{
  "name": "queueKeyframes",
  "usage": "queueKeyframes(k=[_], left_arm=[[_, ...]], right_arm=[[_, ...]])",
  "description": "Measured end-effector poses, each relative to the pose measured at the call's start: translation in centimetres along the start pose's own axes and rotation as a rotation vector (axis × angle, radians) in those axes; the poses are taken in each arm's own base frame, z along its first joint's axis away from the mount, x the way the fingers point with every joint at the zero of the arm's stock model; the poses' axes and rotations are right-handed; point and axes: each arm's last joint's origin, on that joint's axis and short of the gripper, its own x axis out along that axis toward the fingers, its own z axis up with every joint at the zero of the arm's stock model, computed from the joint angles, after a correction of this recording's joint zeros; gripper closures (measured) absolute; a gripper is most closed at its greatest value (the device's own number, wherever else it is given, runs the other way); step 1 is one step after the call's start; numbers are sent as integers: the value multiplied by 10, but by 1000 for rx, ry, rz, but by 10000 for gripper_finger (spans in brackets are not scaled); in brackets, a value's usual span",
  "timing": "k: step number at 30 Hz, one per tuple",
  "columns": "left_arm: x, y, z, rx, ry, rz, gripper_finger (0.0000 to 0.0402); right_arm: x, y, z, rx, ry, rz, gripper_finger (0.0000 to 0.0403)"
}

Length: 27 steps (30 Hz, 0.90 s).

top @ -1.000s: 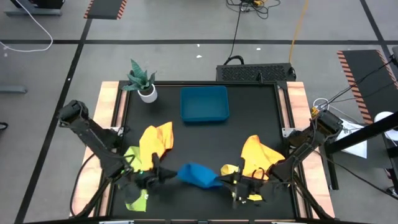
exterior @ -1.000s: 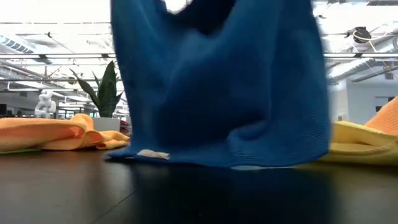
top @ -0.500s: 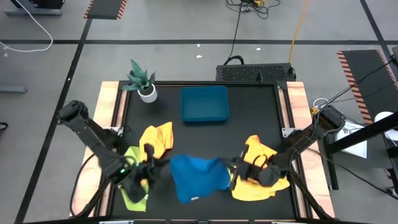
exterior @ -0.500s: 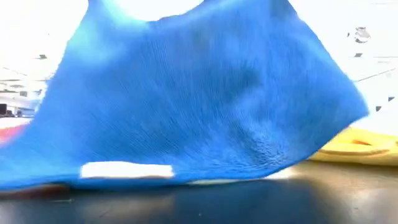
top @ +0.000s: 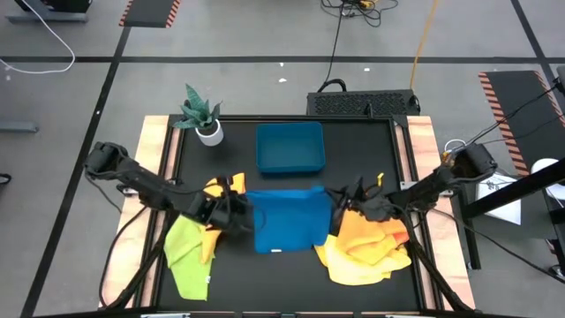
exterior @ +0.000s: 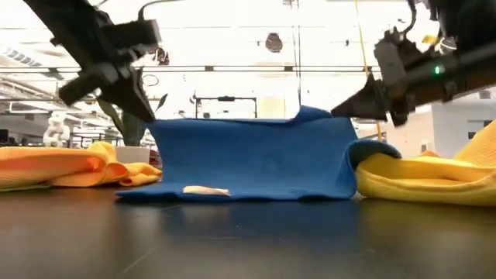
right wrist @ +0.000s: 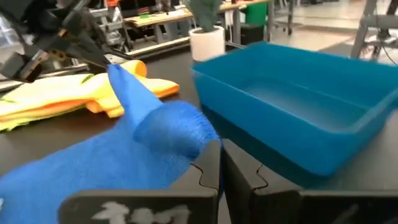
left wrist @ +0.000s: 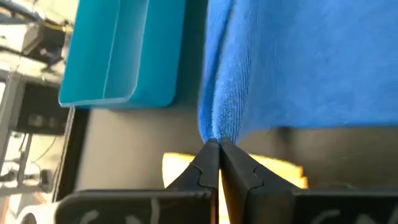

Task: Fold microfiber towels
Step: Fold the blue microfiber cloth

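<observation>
A soft blue microfiber towel [top: 287,219] is stretched between the two arms over the middle of the black tabletop [top: 357,150], its near edge resting on the surface and its far edge lifted. The left gripper [top: 237,213] has its fingers clenched on the towel's far left corner; the left wrist view shows the two dark fingertips [left wrist: 209,163] pinched together on a bunched blue edge. The right gripper [top: 342,202] grasps the far right corner the same way (its own camera shows the blue cloth gathered right at the closed fingertips [right wrist: 210,169]). In the low view the towel hangs as a broad blue sheet with a small white label [exterior: 205,191] near its bottom edge.

A rigid blue rectangular plastic tray [top: 290,147] sits just beyond the towel, toward the tabletop's far edge. A small potted plant in a white pot [top: 203,116] stands at the far left corner. An orange-yellow cloth [top: 222,191] and a lime green cloth [top: 187,258] lie toward the left edge, under the left arm. A heap of yellow and orange cloths [top: 366,251] lies toward the right edge, near the front.
</observation>
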Motion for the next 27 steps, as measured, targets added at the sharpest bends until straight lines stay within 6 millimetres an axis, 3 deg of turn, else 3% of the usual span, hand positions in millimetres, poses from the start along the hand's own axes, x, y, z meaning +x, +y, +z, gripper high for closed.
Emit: queueKeyframes(k=[5, 11, 17, 22, 27], left_arm=[[15, 8, -6, -15, 23, 19, 399], [18, 11, -5, -27, 32, 5, 397], [15, 7, -6, -1, 25, -4, 393], [13, 4, -6, 10, 18, -11, 398], [12, 4, -6, 25, 12, -13, 392]], right_arm=[[5, -11, -4, 23, 12, -14, 403], [9, -12, -1, 10, 24, 37, 401], [3, -3, 15, -7, -24, 240, 339], [-13, 17, 30, -86, -37, 464, 275], [-17, 63, 33, -302, 190, 494, 278]])
